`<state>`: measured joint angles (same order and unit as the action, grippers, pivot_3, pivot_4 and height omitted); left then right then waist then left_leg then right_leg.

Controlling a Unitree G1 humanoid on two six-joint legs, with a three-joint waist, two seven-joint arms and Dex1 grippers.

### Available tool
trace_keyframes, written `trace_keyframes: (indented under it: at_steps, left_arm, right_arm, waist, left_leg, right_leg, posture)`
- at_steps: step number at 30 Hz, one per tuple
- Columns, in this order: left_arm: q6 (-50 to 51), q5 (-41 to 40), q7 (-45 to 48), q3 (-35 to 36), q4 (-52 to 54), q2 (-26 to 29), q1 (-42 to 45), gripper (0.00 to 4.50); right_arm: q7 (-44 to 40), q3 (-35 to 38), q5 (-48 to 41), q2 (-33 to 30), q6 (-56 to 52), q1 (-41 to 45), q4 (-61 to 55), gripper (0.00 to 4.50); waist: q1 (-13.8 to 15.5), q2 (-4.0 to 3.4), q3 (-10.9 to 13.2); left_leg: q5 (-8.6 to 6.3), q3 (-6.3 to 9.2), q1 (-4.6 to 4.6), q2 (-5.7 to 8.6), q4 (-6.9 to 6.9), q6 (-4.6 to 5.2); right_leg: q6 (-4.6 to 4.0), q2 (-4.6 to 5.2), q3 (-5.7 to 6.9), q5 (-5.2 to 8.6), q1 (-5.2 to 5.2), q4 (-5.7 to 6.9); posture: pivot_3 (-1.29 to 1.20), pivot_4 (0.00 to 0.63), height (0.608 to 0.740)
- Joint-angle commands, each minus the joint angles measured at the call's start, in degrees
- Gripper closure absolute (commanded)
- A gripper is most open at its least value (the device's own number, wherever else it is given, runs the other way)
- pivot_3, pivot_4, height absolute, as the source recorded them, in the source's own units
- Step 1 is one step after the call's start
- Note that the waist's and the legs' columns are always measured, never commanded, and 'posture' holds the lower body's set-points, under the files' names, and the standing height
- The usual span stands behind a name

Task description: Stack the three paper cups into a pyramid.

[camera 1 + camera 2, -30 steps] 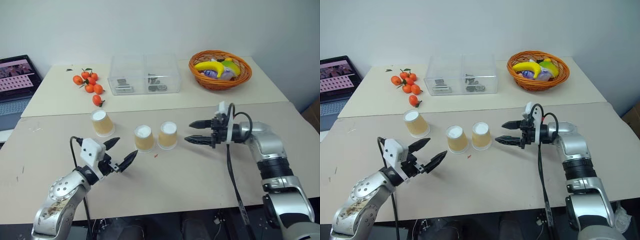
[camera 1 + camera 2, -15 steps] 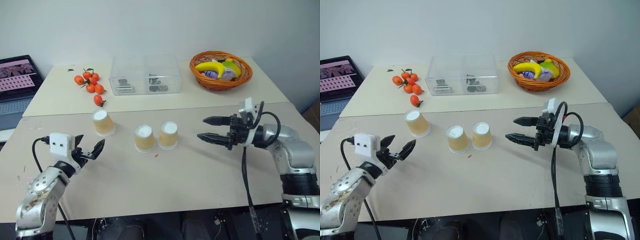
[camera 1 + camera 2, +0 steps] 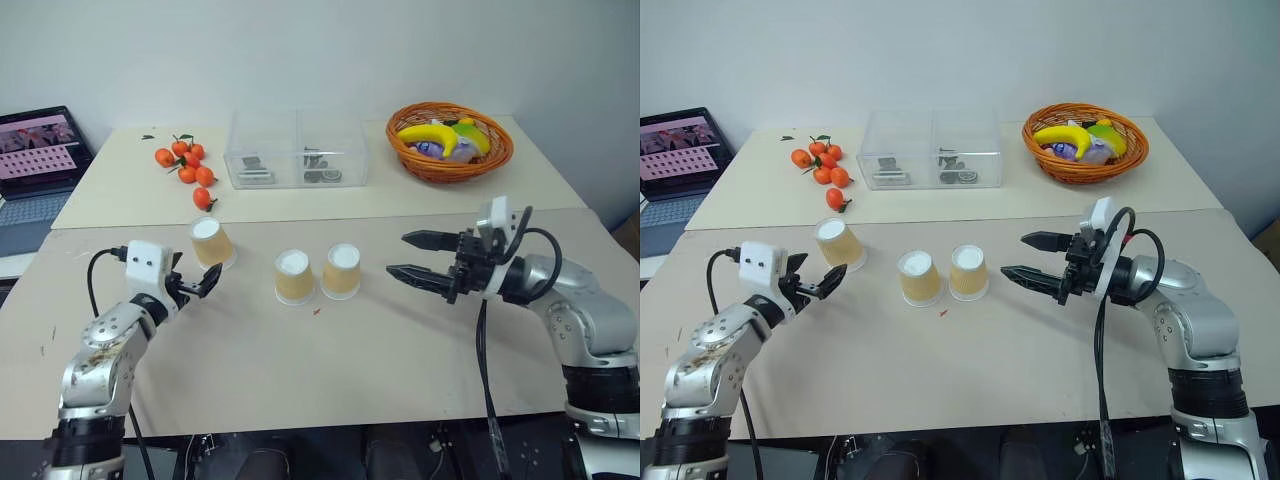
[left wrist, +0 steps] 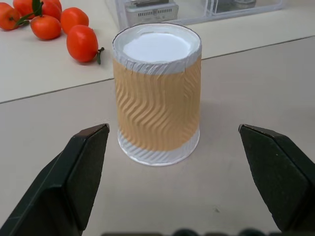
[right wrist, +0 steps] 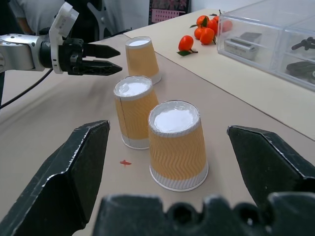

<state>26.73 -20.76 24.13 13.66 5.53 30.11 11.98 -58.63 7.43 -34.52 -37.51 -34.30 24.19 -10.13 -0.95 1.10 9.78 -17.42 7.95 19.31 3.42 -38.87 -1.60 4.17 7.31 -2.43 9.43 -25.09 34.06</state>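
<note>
Tan cup (image 3: 211,242) stands upside-down just ahead of the left claw (image 3: 200,283), wide open and empty, nearer than the right claw (image 3: 414,256), likewise empty.

laptop (image 3: 35,165) cut by edge, box contents (image 3: 320,170) unclear

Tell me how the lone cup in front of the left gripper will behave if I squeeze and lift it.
The lone cup is thin rippled paper standing upside down, so it is probably very light and may crush under a hard squeeze. Its ridged sleeve should give the open left gripper decent friction. Being tapered and empty, it could tip or skid if one finger touches first.
</note>
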Motion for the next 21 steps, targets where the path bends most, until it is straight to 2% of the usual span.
trace_keyframes:
  at_steps: [1, 15, 19, 21]
  left_arm:
    - [0.13, 0.78, 0.32, 0.06, -1.98, 0.85, 2.91, 0.0]
    - [-6.02, 5.1, 0.51, -4.41, -19.89, -3.63, 18.69, 0.0]
    - [-8.09, 5.65, 1.29, -4.7, -20.86, -4.71, 18.98, 0.94]
    - [-8.01, 6.21, 1.96, -5.44, -20.28, -4.44, 18.76, 1.74]
  right_arm:
    - [1.1, 1.16, -1.23, 0.02, 0.57, 0.02, -2.81, 0.04]
    - [4.24, 2.94, -2.84, -0.52, 0.07, -2.11, -5.87, 0.04]
    - [4.81, 3.08, -2.83, -0.71, 0.25, -2.63, -6.19, 0.02]
    - [5.1, 3.18, -3.05, -0.68, 0.29, -2.84, -6.2, 0.02]
  waist:
    - [0.0, 0.0, 0.0]
    - [0.18, 0.03, 0.0]
    - [-0.06, 0.03, 0.0]
    - [-0.07, 0.03, 0.0]
  left_leg:
    - [0.0, 0.0, 0.0, 0.0, 0.0, 0.0]
    - [0.01, 0.0, 0.02, 0.01, -0.05, -0.01]
    - [0.01, 0.0, 0.02, 0.01, -0.06, -0.01]
    - [0.01, 0.0, 0.03, 0.01, -0.06, -0.01]
  right_leg:
    - [0.0, 0.0, 0.01, 0.0, -0.01, 0.0]
    - [0.03, 0.0, 0.01, -0.07, 0.0, 0.0]
    - [0.03, 0.0, 0.0, -0.09, 0.0, -0.01]
    - [0.04, 0.0, 0.0, -0.09, 0.0, -0.01]
  posture:
    - [0.0, 0.15, 0.728]
    - [0.0, 0.15, 0.728]
    - [0.0, 0.15, 0.728]
    - [0.0, 0.15, 0.728]
